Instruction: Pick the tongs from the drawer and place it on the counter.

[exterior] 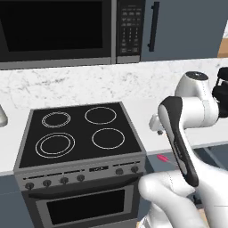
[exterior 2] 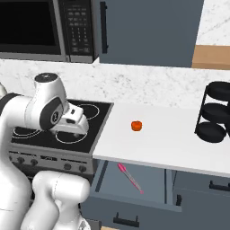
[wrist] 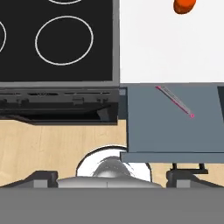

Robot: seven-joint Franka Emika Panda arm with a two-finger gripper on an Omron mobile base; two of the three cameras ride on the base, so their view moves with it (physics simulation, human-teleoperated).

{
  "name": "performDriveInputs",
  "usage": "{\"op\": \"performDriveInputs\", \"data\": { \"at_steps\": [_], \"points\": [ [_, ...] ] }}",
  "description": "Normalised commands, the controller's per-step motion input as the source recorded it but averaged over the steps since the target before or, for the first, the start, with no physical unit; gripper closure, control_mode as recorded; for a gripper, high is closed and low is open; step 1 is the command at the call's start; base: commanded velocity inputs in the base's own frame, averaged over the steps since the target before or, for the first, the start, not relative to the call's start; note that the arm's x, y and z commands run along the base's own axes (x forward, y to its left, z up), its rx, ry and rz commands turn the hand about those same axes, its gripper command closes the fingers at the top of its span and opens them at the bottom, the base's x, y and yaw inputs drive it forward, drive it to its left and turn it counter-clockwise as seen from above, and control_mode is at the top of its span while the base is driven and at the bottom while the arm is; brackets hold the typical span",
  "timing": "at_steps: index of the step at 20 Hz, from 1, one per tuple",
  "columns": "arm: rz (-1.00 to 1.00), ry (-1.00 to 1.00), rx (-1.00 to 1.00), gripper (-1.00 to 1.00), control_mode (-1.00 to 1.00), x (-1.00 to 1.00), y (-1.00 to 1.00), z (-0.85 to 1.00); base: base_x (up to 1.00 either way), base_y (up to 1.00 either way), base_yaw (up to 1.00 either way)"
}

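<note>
White, faintly marbled counter is running to the right of a black glass stovetop, with a small round orange ball sitting on it and a black tiered rack standing at its far right end. Below the counter's near edge, the slate blue-grey drawer is standing pulled out. The thin pink-magenta tongs are lying flat and diagonal on the drawer floor, toward its left side, untouched.

The two-finger gripper is hovering high above, well apart from the tongs and left of them; in the hand view its dark tips are sitting wide apart with nothing between them (the jaws are open and empty). Judging by this, the pick is not yet done.

What could go wrong: the tongs are so slim and low that fingers descending slightly off line may be closing on air or nudging the utensil aside. The counter's overhanging edge is shading the far part of the drawer, so a steep reach could be clipping that edge. A grip near one end might be letting the tongs swing and slip
</note>
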Motion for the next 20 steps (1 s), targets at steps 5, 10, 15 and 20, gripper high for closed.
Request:
{"op": "performDriveInputs", "data": {
  "at_steps": [5, 10, 15, 20],
  "points": [
    [-0.01, -0.05, 0.00, -1.00, 1.00, -0.17, -0.11, -0.55, -0.11, -0.07, -0.02],
    [0.00, 0.00, 0.00, -1.00, 1.00, 0.00, 0.00, 0.00, -0.15, 0.46, -0.31],
    [0.00, 0.00, 0.00, -1.00, 1.00, 0.00, 0.00, 0.00, 0.00, 0.81, -0.69],
    [0.00, 0.00, 0.00, -1.00, 1.00, 0.00, 0.00, 0.00, 0.04, 0.46, -0.83]
  ]
}}
